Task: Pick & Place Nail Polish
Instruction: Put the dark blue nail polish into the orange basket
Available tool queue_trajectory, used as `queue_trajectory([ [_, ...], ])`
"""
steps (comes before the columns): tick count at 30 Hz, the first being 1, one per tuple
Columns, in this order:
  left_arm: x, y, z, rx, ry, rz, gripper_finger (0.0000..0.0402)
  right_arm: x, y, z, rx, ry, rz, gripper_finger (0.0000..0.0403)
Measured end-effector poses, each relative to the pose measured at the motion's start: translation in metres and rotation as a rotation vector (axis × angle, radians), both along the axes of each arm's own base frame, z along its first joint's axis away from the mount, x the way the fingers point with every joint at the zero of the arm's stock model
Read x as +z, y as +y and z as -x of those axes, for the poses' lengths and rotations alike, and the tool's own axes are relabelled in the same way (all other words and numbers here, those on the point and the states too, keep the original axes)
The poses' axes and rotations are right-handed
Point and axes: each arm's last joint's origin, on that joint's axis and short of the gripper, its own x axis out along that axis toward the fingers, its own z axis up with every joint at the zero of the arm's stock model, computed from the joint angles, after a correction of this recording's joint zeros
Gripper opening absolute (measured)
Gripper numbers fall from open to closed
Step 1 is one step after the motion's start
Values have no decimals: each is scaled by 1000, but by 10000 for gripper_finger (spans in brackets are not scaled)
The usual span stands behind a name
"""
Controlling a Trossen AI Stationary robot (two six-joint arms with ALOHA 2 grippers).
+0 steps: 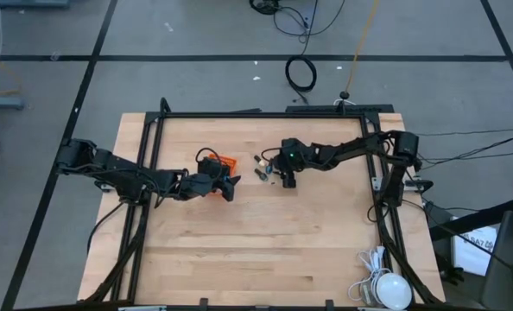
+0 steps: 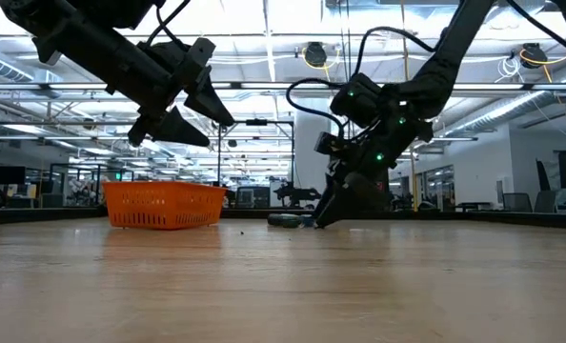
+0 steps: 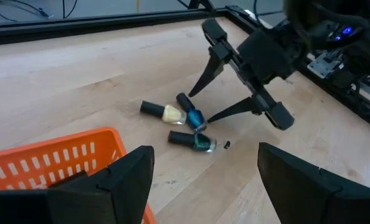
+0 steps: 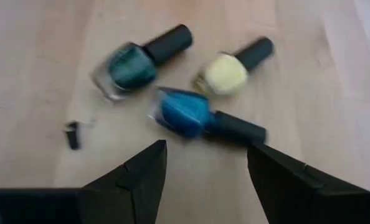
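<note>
right gripper – fingers spread, empty | blue nail polish bottle lay crosswise just ahead, frame centre | left gripper – spread, farther

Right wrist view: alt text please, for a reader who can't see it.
Three nail polish bottles lie on their sides on the wooden table: green, yellow and blue, all dark-capped. The right gripper hovers over them, jaws open and empty. A small dark fleck lies nearby.
</note>
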Motion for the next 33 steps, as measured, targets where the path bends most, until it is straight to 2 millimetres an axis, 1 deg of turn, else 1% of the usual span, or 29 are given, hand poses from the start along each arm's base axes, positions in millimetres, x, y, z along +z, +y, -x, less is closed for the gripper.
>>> queue_trajectory([
  [7, -1, 1, 0, 3, 8, -3, 280, 2, 17, -4, 43, -1, -9, 212],
  [15, -1, 1, 0, 2, 9, -4, 280, 3, 49, -13, 137, -18, -5, 212],
  [17, -1, 1, 0, 2, 8, -3, 280, 3, 54, -13, 150, -14, 21, 212],
  [20, -1, 1, 0, 3, 8, -2, 280, 5, 57, -14, 131, 6, 116, 212],
  [23, -1, 1, 0, 5, 6, 0, 280, 14, 55, -13, 114, 2, 222, 212],
  [25, -1, 1, 0, 4, 5, 1, 280, 18, 47, -14, 90, -4, 248, 212],
  [27, -1, 1, 0, 5, 5, 2, 280, 21, 37, -12, 63, -1, 218, 212],
  [30, -1, 1, 0, 6, 4, 2, 280, 28, 20, -14, 68, -48, 138, 210],
  [33, -1, 1, 0, 6, 5, 3, 280, 23, 7, -14, 75, -47, 67, 205],
])
